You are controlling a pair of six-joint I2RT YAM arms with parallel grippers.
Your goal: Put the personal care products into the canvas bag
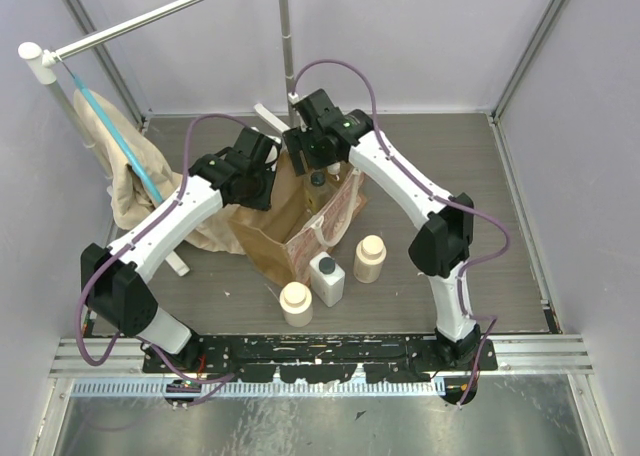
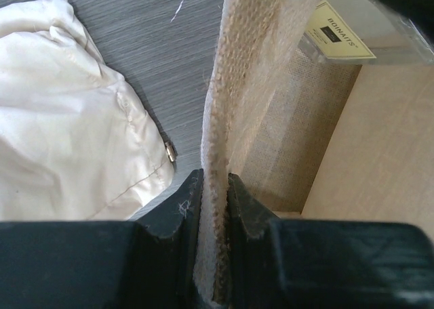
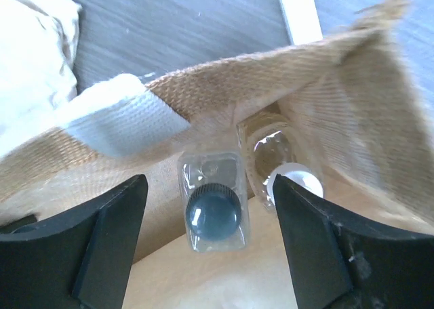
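left claw [image 2: 213, 207] clenched on canvas bag [image 2: 251, 85] rim; right claw [image 3: 209, 187] spread, empty, over its mouth; slim clear bottle [image 3: 213, 214] and white-capped bottle [image 3: 298, 183] inside; cream round bottles [image 1: 295, 302] [image 1: 370, 258] plus square bottle [image 1: 326, 278] wait on tabletop [image 1: 480, 276]; looks like two of five done

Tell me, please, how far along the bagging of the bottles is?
Done: the slim clear bottle and the white-capped bottle appear to sit inside the canvas bag. In hand: the left gripper pinches the bag's rim, while the open right gripper hovers over those two, holding nothing. Left: two cream round bottles and the white square bottle stand on the table.
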